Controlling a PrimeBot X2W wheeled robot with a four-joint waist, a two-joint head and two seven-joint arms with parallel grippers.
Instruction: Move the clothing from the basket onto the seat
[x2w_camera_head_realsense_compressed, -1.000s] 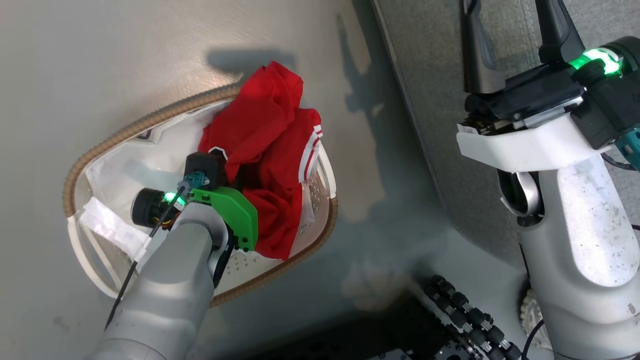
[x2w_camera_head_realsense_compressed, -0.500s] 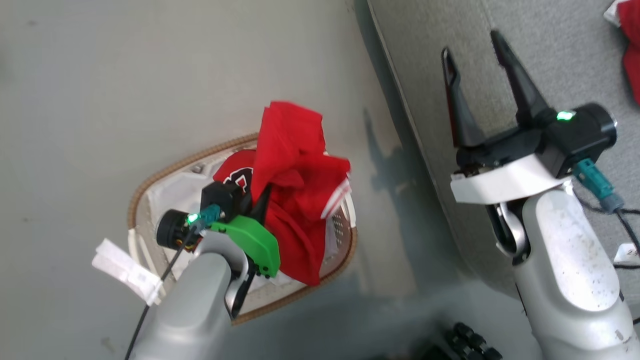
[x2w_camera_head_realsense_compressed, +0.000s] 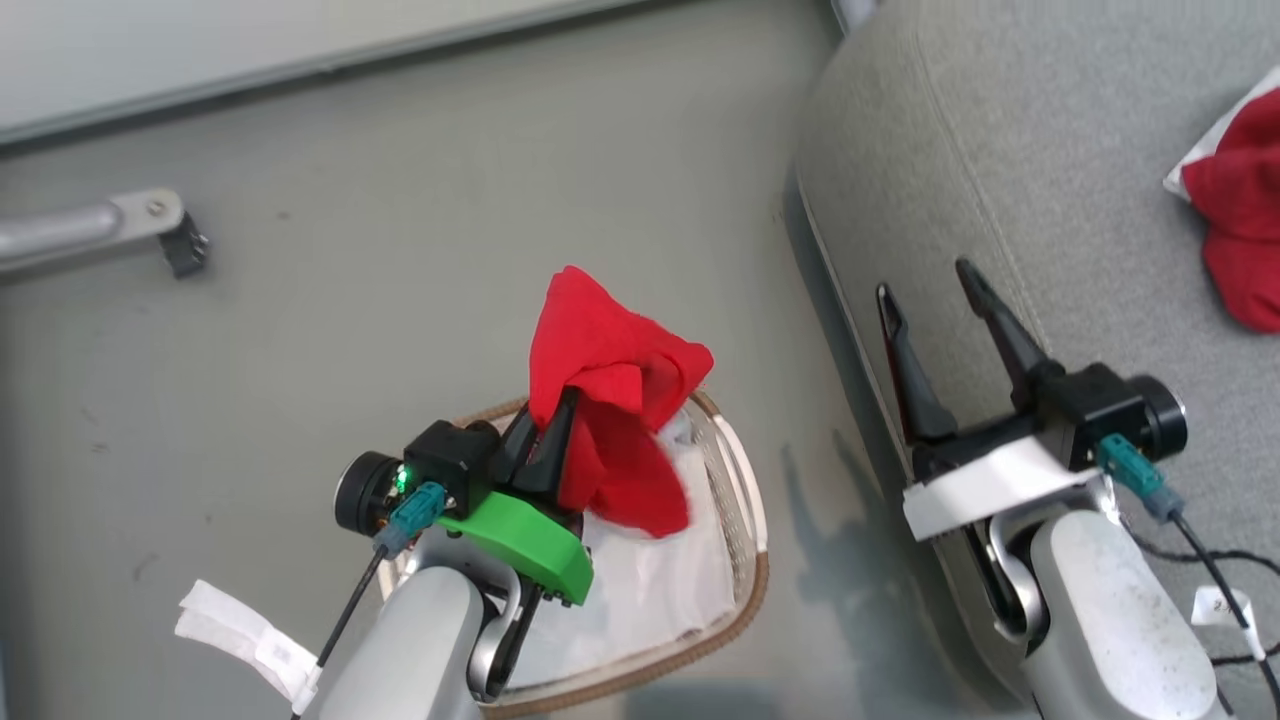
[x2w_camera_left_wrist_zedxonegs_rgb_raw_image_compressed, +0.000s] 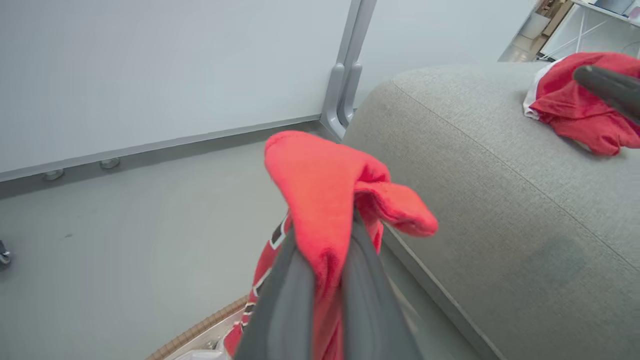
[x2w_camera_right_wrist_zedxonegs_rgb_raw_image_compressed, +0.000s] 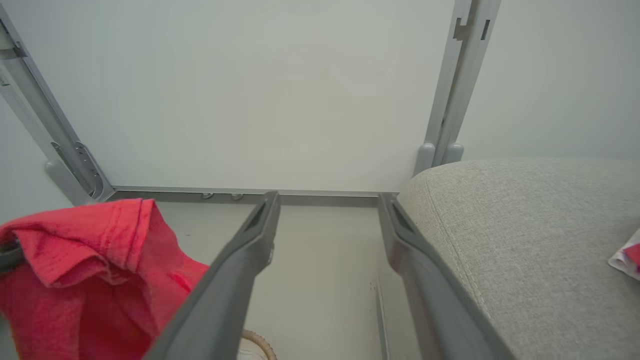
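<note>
**A:** Left side first. What is the state of the left end effector (x2w_camera_head_realsense_compressed: 552, 412)?

**B:** It is clenched on a fold of the red garment (x2w_camera_head_realsense_compressed: 612, 365). The cloth bunches above the fingertips and the rest hangs roughly straight down below them, over the basket (x2w_camera_head_realsense_compressed: 742, 600). I cannot tell whether the tail touches the white liner (x2w_camera_head_realsense_compressed: 650, 590).

**A:** Which way is the seat from that end effector?

**B:** The seat (x2w_camera_head_realsense_compressed: 1000, 150) is to its right, across a strip of bare floor (x2w_camera_head_realsense_compressed: 780, 380). The left wrist view puts the cushion top ahead and right, near fingertip height.

**A:** And the right arm?

**B:** The right end effector (x2w_camera_head_realsense_compressed: 923, 280) is released, with its fingers spread and nothing between them. It hangs over the seat's near edge. It is closer to the seat, but the left arm carries the load.

**A:** Is anything in the way?

**B:** My judgement is that the move is a rightward carry. The dangling tail could snag the basket rim or drag on the cushion's rounded edge, so height matters. The right end effector sits between the load and the open cushion. A second red garment (x2w_camera_head_realsense_compressed: 1235, 220) lies farther right on the seat, well apart.
</note>
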